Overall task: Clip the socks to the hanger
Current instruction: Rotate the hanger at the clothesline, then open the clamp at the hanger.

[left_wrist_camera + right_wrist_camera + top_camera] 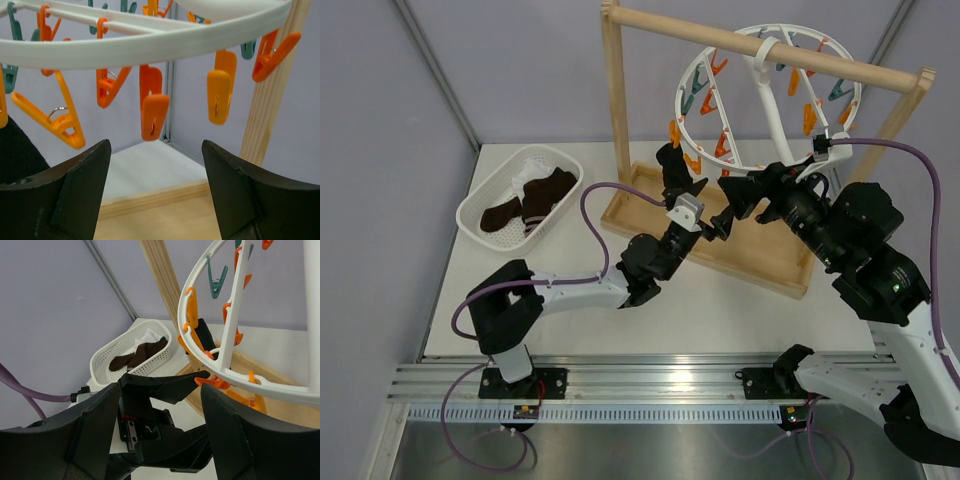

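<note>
Because the socks are soft, light and limp, each one will sag and fold wherever it is pinched, so I judge the cuff edge the best place to take hold, leaving a free margin to feed into a clip.

From the top external view, the left gripper [708, 208] has its jaws apart with nothing between them. It sits just below the lower rim of the hanger [772, 95], which hangs tilted from the wooden stand [760, 250]. A black sock [672, 165] dangles from a rim clip just to that gripper's left. The right gripper [740, 198] is also spread and empty, close beside the left one under the same rim. The remaining socks [535, 195] lie in the basket [480, 215], well away to the left of both grippers.

In the left wrist view, the parted fingers [80, 190] frame an orange clip [154, 112] hanging directly above the gap, not touching either one. The clip looks stiff and springy, so it will need a firm squeeze at its tails. A dark fabric edge shows at the far left.

In the right wrist view, the hanger rim arcs above and to the right of the open fingers. The clipped sock hangs beyond them, and the basket lies farther off to the left.
</note>
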Controlling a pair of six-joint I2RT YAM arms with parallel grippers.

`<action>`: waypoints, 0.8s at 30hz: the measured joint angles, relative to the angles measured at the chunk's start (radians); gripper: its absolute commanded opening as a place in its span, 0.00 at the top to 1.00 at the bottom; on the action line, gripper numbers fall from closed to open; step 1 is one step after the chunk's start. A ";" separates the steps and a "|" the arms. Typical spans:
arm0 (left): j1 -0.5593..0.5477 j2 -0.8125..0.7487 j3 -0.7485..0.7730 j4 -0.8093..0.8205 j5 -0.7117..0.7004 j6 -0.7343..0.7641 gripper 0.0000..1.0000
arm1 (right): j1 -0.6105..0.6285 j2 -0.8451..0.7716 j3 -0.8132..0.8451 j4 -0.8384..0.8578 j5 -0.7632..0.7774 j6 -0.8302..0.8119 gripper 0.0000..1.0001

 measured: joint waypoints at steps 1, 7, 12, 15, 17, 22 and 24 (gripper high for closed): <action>0.000 0.012 0.014 0.012 -0.003 0.004 0.27 | 0.000 -0.001 0.000 0.000 0.000 0.000 0.26; 0.007 0.044 0.050 0.055 -0.023 0.004 0.29 | 0.000 -0.010 0.000 0.000 0.000 0.000 0.26; 0.018 0.051 0.073 0.056 -0.034 -0.013 0.35 | 0.000 -0.027 0.000 0.000 0.000 -0.002 0.26; 0.023 0.051 0.078 0.056 -0.034 -0.024 0.35 | 0.000 -0.033 0.000 0.000 0.000 -0.002 0.26; 0.026 0.057 0.082 0.058 -0.035 -0.031 0.37 | 0.000 -0.035 0.000 0.000 -0.001 -0.003 0.26; 0.026 0.076 0.086 0.058 -0.034 -0.041 0.38 | 0.000 -0.034 0.000 0.000 -0.004 -0.003 0.26; 0.026 0.082 0.086 0.058 -0.034 -0.043 0.41 | 0.000 -0.034 0.000 -0.001 -0.009 -0.002 0.26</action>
